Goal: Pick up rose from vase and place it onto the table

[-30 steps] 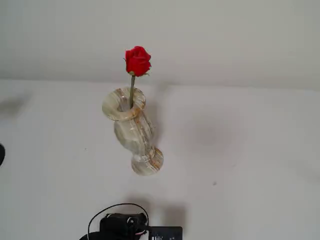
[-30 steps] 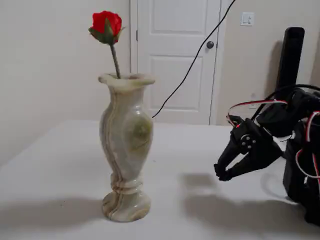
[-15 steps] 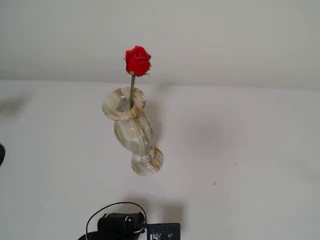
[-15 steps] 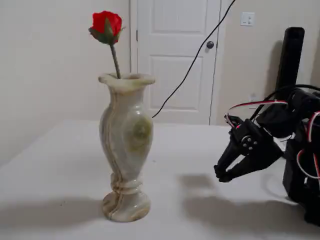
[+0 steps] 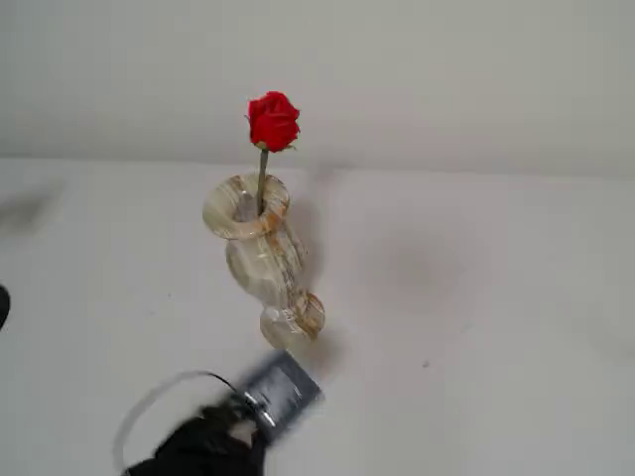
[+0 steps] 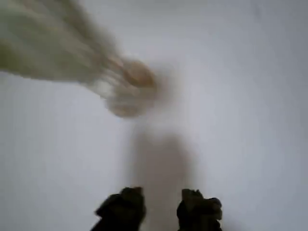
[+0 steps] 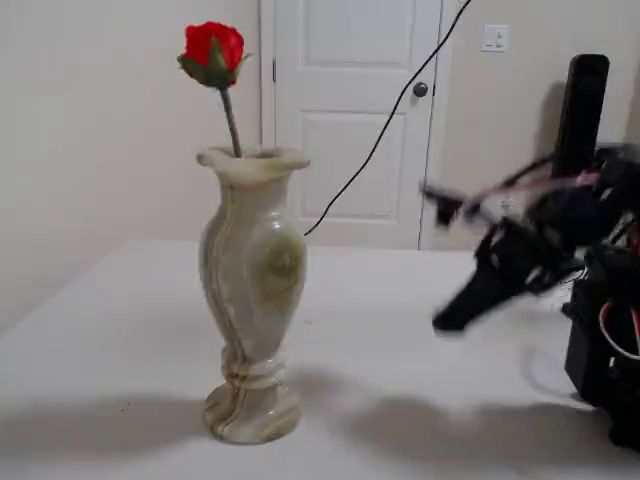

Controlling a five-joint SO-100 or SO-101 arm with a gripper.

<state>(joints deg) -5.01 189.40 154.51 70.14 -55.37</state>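
Red rose [image 7: 211, 50] stands upright in banded vase [image 7: 251, 290]; fingers [image 6: 126, 208] parted, empty.

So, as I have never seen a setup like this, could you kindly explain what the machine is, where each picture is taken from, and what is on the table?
The machine is a small robot arm with a two-finger gripper. Three cameras show the same moment. One fixed view looks down from high above the arm's side, and the arm shows blurred at its bottom edge. Another fixed view looks across the table from the side, with a door behind; the blurred arm is on its right, its gripper off the table. The wrist view rides on the arm: the two dark fingertips at the bottom have a gap between them, and nothing is in it.

On the white table stands a banded stone vase, upright. A red rose stands in it, its stem rising from the mouth. Nothing is held yet.
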